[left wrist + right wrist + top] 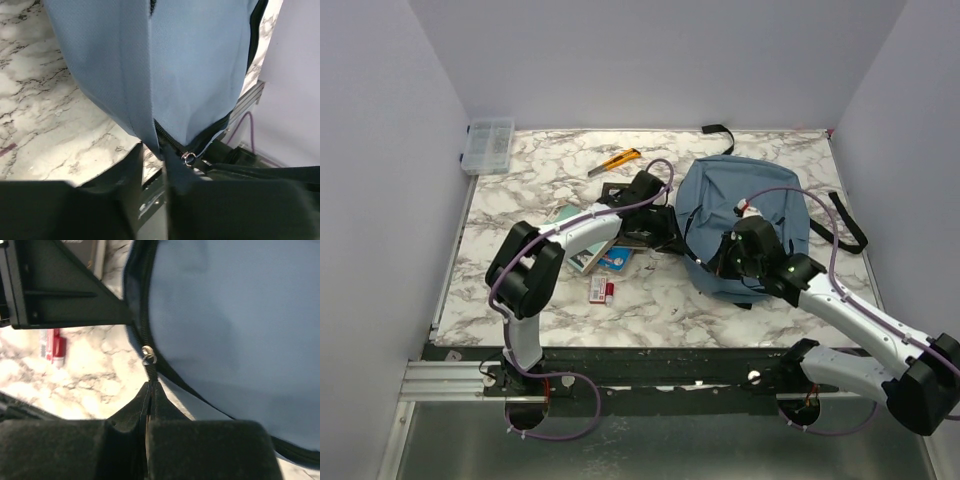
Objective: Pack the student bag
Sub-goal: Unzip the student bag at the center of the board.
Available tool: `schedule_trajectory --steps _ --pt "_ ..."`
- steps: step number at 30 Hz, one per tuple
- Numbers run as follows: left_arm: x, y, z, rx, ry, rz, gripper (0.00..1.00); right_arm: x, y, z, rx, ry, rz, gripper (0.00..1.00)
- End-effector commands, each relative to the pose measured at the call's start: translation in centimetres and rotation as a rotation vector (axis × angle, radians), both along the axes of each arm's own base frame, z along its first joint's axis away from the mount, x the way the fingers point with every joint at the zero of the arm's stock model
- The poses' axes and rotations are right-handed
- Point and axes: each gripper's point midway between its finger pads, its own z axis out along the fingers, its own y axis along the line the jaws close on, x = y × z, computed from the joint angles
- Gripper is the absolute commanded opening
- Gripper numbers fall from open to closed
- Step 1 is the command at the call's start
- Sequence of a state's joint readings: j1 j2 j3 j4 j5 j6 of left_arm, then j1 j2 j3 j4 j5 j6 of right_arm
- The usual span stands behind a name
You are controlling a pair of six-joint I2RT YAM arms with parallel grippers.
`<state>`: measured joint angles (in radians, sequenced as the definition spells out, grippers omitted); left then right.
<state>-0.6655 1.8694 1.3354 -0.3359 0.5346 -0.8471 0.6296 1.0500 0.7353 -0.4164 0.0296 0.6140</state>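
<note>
The dusty-blue student bag lies flat at the table's right centre, with black straps trailing off its far and right sides. My right gripper is moving above the near left part of the bag. It is shut on the black zipper pull, just below the metal ring. My left gripper is at the bag's left edge. In the left wrist view it stands open with a narrow gap. A fold of the bag comes down to its fingertips, beside the zipper ring.
Notebooks and a blue card lie under the left arm. A red-and-white item sits nearer. A yellow utility knife and a clear plastic box lie at the back left. Walls close in three sides.
</note>
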Motion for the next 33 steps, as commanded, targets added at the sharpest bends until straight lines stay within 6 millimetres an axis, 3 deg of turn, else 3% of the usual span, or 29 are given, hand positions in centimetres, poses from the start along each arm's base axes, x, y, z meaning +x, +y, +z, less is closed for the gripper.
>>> schedule_trajectory --steps 1,3,5,9,17,18,19,21,24,29,33 --pt "2.5 -0.1 0.6 -0.016 -0.062 0.03 0.12 0.8 -4.6 1.3 -0.14 -0.063 -0.198 0.01" --pt "3.3 0.2 0.6 -0.016 -0.07 0.04 0.0 0.7 -6.3 1.4 -0.173 -0.066 -0.285 0.01" --pt "4.0 0.6 0.8 -0.017 -0.08 0.049 0.0 0.1 -8.7 1.2 -0.227 -0.045 -0.409 0.01" --pt "5.7 2.2 1.0 0.008 -0.129 0.089 0.0 -0.1 -12.6 2.8 -0.267 -0.091 -0.645 0.01" --pt "7.5 4.5 2.2 -0.005 -0.16 0.107 0.0 -1.5 -17.2 3.8 -0.193 -0.181 -0.94 0.0" --pt "7.3 4.3 2.3 -0.018 -0.153 0.095 0.0 -0.8 -16.6 4.4 -0.17 -0.205 -0.903 0.01" --pt "6.9 3.9 2.5 -0.038 -0.138 0.077 0.0 0.3 -14.4 4.9 -0.146 -0.229 -0.753 0.01" --pt "6.0 3.0 2.7 -0.072 -0.119 0.037 0.0 2.1 -8.4 6.0 -0.01 -0.265 -0.458 0.01" --pt "4.8 2.3 2.9 -0.112 -0.104 0.006 0.0 2.6 -5.0 5.9 0.036 -0.19 -0.342 0.07" --pt "3.8 2.9 3.5 -0.132 -0.118 0.024 0.36 2.5 -1.2 2.6 0.086 -0.07 -0.205 0.16" --pt "2.3 3.8 3.9 -0.128 -0.097 0.041 0.6 0.9 1.0 -0.1 0.176 0.045 -0.139 0.23"
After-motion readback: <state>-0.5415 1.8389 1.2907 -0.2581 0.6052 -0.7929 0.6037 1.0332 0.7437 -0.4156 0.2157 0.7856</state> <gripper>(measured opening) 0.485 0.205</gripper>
